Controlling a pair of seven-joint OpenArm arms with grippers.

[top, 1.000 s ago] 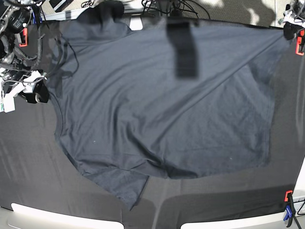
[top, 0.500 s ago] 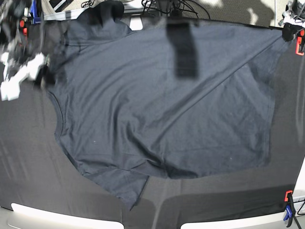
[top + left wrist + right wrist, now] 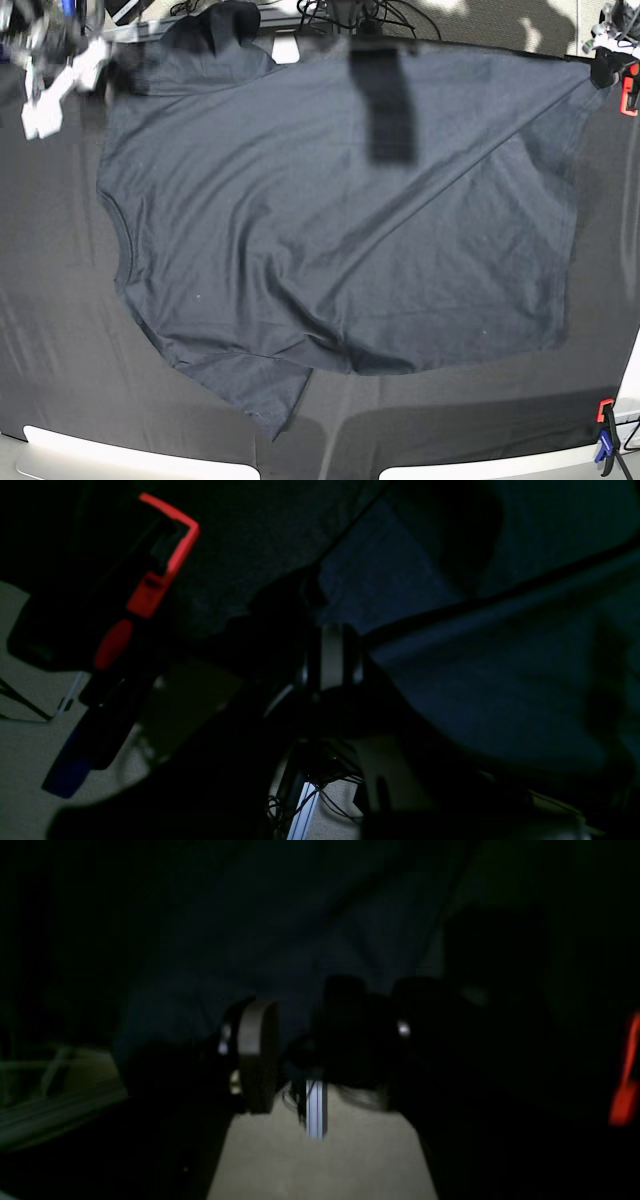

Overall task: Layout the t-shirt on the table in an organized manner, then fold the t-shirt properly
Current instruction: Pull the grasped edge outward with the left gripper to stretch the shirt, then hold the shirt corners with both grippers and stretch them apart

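shirt (image 3: 330, 210) lies spread across the table (image 3: 50, 330). left gripper (image 3: 320, 610) pinches its far corner tight; right gripper (image 3: 95, 60) blurs beside the other corner, jaws unreadable.

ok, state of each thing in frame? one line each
t-shirt: spread on the table, creased diagonally, far right corner pulled taut, near sleeve rumpled.
table: covered in black cloth, clamped at the corners.
left end effector: shut on the t-shirt's far corner.
right end effector: motion-blurred at the shirt's far left edge; open or shut unclear.
red clamp: gripping the table edge.
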